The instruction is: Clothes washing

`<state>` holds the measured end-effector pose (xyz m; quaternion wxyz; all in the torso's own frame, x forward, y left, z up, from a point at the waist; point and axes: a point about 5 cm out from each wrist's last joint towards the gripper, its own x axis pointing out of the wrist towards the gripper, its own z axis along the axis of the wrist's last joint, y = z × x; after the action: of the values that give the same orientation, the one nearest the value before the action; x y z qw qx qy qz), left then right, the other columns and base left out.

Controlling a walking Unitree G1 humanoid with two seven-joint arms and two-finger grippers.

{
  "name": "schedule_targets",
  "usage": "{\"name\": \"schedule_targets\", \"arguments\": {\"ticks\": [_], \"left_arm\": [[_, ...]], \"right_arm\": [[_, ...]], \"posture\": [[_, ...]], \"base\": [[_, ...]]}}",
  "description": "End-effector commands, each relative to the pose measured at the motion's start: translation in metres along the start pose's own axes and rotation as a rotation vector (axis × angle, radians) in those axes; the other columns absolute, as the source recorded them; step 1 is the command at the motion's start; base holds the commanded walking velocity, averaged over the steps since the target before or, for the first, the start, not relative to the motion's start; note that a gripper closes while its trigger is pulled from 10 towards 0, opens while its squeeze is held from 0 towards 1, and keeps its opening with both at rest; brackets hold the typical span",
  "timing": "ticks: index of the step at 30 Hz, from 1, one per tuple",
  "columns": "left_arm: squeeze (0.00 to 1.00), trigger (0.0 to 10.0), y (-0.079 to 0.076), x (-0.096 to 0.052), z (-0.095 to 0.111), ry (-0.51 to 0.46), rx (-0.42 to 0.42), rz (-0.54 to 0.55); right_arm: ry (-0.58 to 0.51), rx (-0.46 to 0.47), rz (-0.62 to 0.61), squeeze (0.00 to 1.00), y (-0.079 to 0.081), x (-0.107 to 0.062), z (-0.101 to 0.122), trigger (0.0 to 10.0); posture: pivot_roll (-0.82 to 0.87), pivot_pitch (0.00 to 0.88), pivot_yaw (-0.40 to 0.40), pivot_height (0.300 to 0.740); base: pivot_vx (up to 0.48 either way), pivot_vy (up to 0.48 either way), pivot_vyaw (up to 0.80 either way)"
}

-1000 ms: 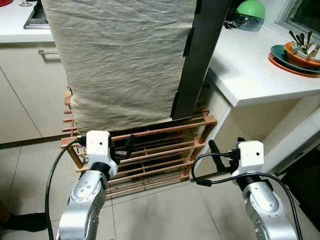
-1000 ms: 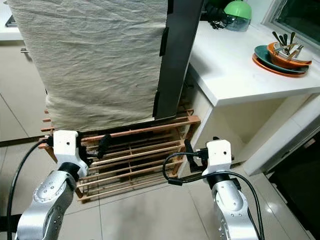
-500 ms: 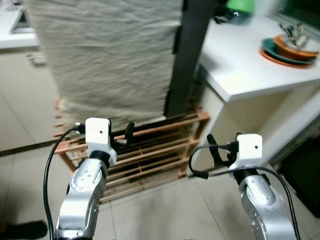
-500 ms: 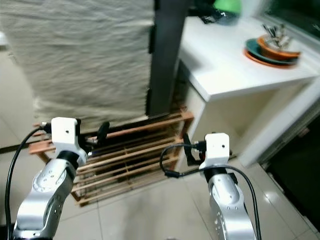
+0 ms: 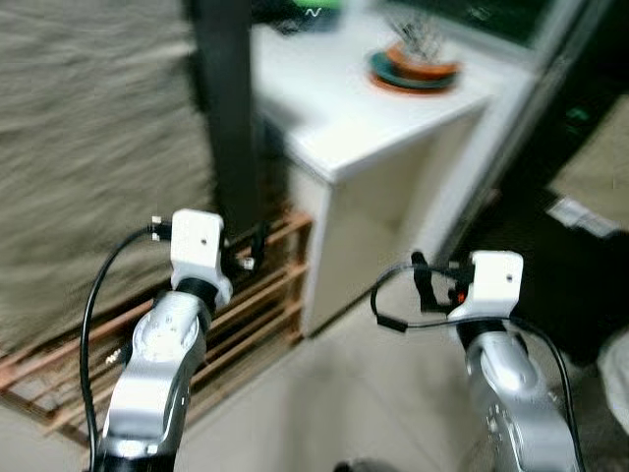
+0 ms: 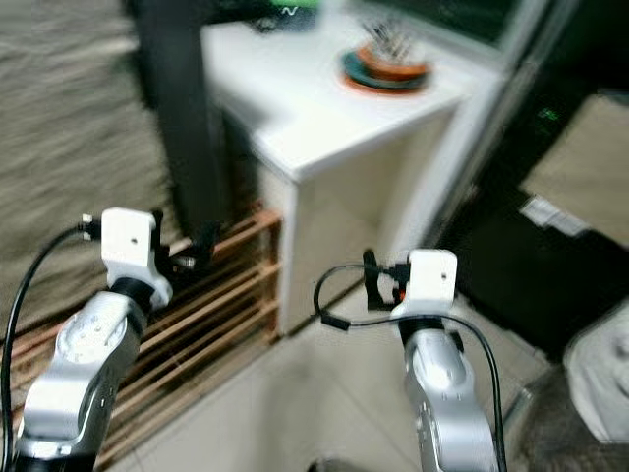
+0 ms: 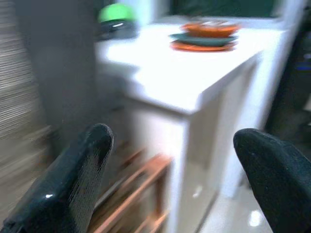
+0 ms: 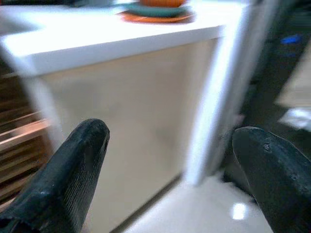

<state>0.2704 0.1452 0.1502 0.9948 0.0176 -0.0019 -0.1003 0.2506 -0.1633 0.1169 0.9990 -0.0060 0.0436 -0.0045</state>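
Observation:
A beige cloth (image 5: 88, 167) hangs at the left, draped down over a wooden slatted rack (image 5: 251, 295). My left gripper (image 5: 251, 251) is held out at waist height in front of that rack; in the left wrist view it (image 7: 172, 141) stands open with nothing between its black fingers (image 7: 82, 165). My right gripper (image 5: 425, 280) is held out level with it, before the side of a white counter (image 5: 364, 118). It (image 8: 172, 136) is open and empty too. The pictures are blurred.
A dark upright panel (image 5: 228, 108) stands between cloth and counter. On the counter sit stacked dishes (image 5: 418, 64) holding utensils and a green-lidded item (image 7: 115, 17). To the right lies a dark area (image 5: 550, 256), with a pale bundle (image 5: 617, 379) at the right edge.
The whole picture has swung: the camera has turned right, so cloth and rack slid leftward and the dark area came into view. Both grippers stay held out and open.

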Motion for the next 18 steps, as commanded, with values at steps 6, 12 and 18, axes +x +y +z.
{"name": "schedule_targets", "arguments": {"ticks": [6,12,18], "left_arm": [[0.0,10.0,-0.0036,-0.0008,0.0031,0.007,0.035,-0.023],[0.0,10.0,0.0002,-0.0038,0.005,0.01,0.014,-0.001],[0.0,10.0,0.0021,-0.0072,0.0007,0.038,0.003,-0.007]], "right_arm": [[-0.033,-0.027,-0.007,0.0,-0.0026,0.0019,0.0086,10.0],[-0.037,-0.013,0.004,0.0,0.0014,0.0003,0.0099,10.0],[-0.023,-0.035,0.015,0.0,0.0028,0.0018,0.0098,10.0]], "posture": [[-0.02,0.0,-0.028,0.74],[-0.02,0.0,-0.03,0.74],[-0.02,0.0,-0.032,0.74]], "base": [[0.094,0.0,-0.8],[0.0,0.0,-0.14],[0.0,0.0,0.0]]}}
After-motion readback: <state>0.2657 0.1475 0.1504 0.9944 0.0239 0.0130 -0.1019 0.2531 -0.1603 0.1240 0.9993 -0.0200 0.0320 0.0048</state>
